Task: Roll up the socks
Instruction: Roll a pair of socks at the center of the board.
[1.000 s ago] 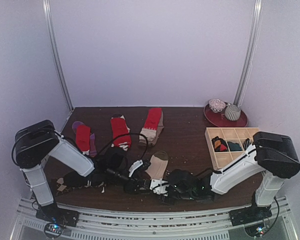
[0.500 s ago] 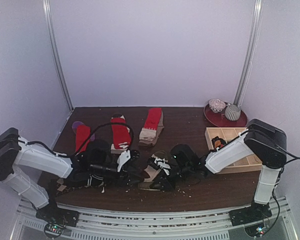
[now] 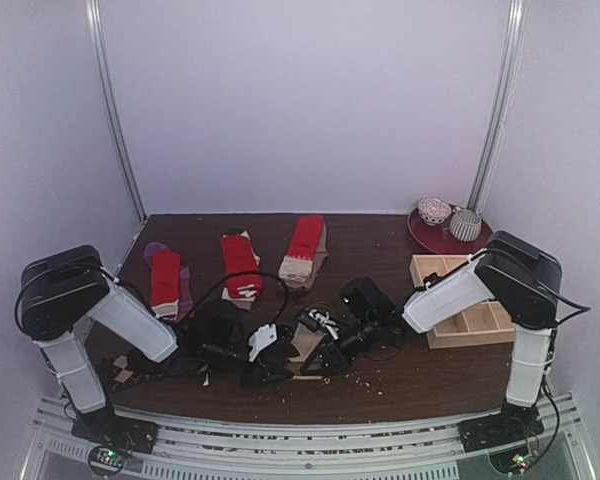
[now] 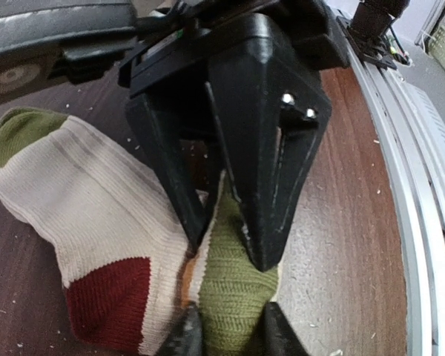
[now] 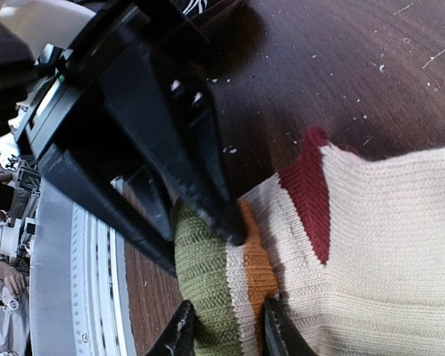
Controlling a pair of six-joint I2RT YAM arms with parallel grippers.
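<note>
Since a second ago: beige sock [image 3: 302,342], then flat and plain to see, now mostly hidden under grippers, near centre of table [image 3: 380,250]. Right arm swung inward.
Left gripper [image 4: 230,331] narrow, pinching sock's green end. Right gripper [image 5: 226,326] narrow, pinching same end at green and orange bands, from opposite side.
Wrist views show both pinches. Top view shows neither, but does show three red socks [image 3: 240,262] flat at back left.

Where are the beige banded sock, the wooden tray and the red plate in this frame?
beige banded sock [image 4: 96,193], left wrist view, on its pale ribbed body.
wooden tray [image 3: 435,259], top external view, on its back rim.
red plate [image 3: 432,240], top external view, on its bare front part.
</note>
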